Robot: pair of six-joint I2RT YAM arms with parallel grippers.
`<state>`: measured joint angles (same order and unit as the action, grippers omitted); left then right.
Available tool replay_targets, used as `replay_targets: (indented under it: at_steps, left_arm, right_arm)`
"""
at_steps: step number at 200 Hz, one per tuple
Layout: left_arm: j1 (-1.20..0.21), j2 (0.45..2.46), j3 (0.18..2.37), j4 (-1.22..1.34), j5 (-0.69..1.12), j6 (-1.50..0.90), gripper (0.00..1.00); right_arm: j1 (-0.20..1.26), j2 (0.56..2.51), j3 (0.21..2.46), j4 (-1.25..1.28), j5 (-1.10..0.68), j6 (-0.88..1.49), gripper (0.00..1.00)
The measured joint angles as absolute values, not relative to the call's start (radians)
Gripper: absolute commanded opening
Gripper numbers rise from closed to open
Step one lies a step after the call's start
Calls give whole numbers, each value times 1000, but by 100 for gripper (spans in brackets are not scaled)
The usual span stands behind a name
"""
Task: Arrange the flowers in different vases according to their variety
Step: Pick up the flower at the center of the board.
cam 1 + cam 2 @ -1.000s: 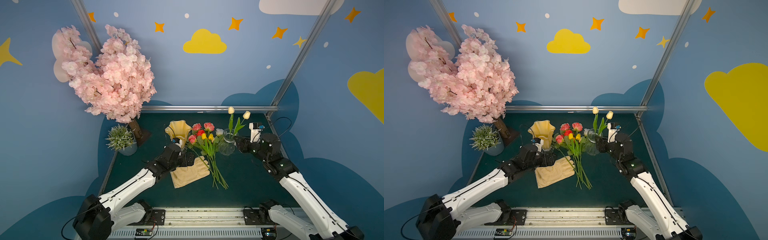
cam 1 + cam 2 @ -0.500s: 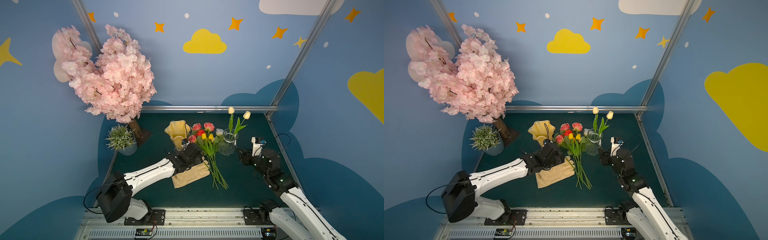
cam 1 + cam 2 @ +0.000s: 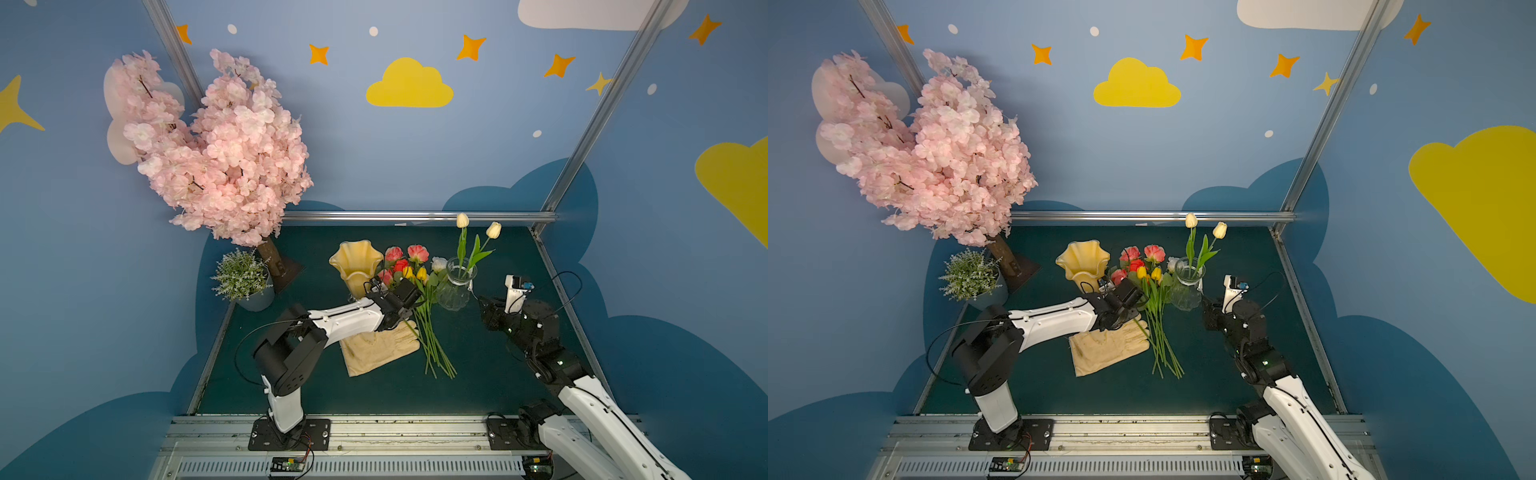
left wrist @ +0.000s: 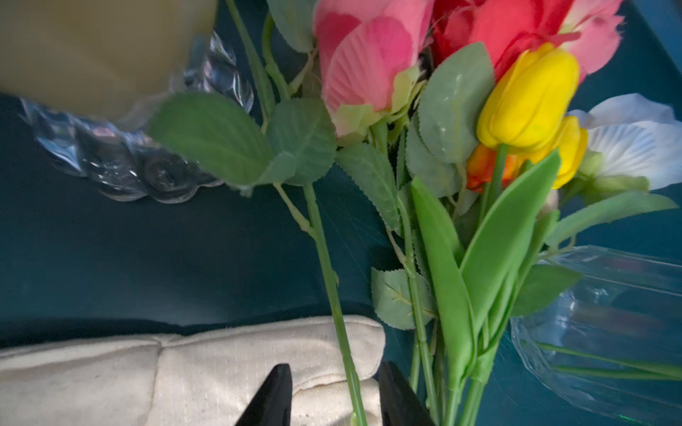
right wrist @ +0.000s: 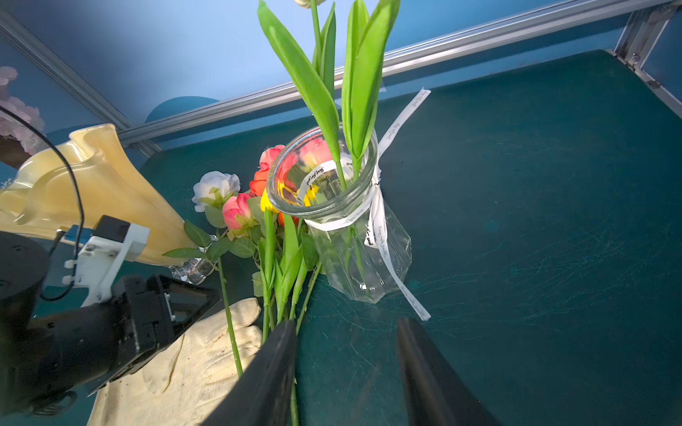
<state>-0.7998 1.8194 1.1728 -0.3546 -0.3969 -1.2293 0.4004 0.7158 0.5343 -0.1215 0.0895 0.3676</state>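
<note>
Flowers [image 3: 432, 340] lie bundled on the green worktop [image 3: 498, 365] between the amber vase [image 3: 356, 262] and the clear vase [image 3: 455, 291]. Their heads point toward the back wall and their stems toward the front, one crossing a cream glove [image 3: 374, 351]. The left arm is the nearer. Its jaws stand spread astride one rose stem [image 4: 324, 258], closing line across its long axis, not yet pinching. The right jaws, spread and empty, hang near the clear vase.
</note>
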Motion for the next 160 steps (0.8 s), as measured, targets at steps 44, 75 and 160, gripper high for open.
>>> replay_targets:
  at_steps: [44, 75, 160]
  left_arm:
    - [-778, 1884, 1198, -348, -388, -1243, 31]
    - [-770, 1916, 1223, -339, -381, -1243, 31]
    - [-747, 1939, 1261, -340, -382, -1235, 24]
  right_arm:
    - [401, 729, 534, -121, 88, 368, 44]
    - [400, 729, 534, -120, 86, 368, 43]
    - [401, 729, 534, -119, 79, 371, 42]
